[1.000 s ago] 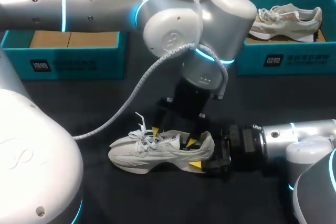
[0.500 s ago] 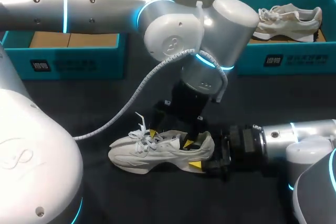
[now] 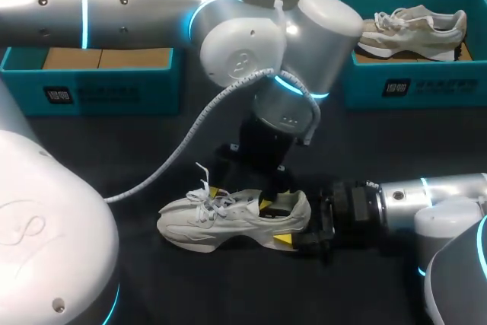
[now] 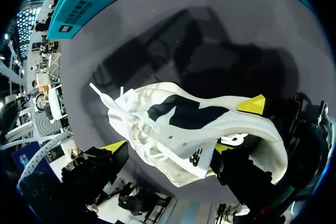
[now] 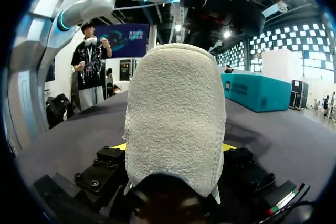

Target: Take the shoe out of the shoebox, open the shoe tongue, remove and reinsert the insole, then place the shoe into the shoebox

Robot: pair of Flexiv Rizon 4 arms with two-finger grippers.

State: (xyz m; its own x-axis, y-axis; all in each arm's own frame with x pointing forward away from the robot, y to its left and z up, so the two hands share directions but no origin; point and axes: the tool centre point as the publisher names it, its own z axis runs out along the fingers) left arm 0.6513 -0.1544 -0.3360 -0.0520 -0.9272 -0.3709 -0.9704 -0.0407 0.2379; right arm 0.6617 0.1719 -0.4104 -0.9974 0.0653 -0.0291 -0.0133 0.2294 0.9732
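Observation:
A white shoe (image 3: 217,222) lies on its sole on the black table, toe to the left. My right gripper (image 3: 294,222) comes in from the right and is shut on the shoe's heel (image 5: 176,114), one yellow tip on each side. My left gripper (image 3: 239,197) hangs open just above the shoe's opening, its tips spread along the shoe. In the left wrist view the shoe (image 4: 157,140) lies between that gripper's (image 4: 168,148) fingers, with the dark insole (image 4: 184,115) showing inside. The right gripper's fingertip (image 4: 252,104) shows at the heel.
A teal shoebox (image 3: 403,85) stands at the back right with a second, beige shoe (image 3: 415,27) in it. Another teal box (image 3: 99,90) with cardboard inside stands at the back left. My left arm's cable (image 3: 190,138) loops down over the table.
My left gripper has shifted a little to the left and stayed at about the same height over the shoe. The right gripper and the shoe have stayed put.

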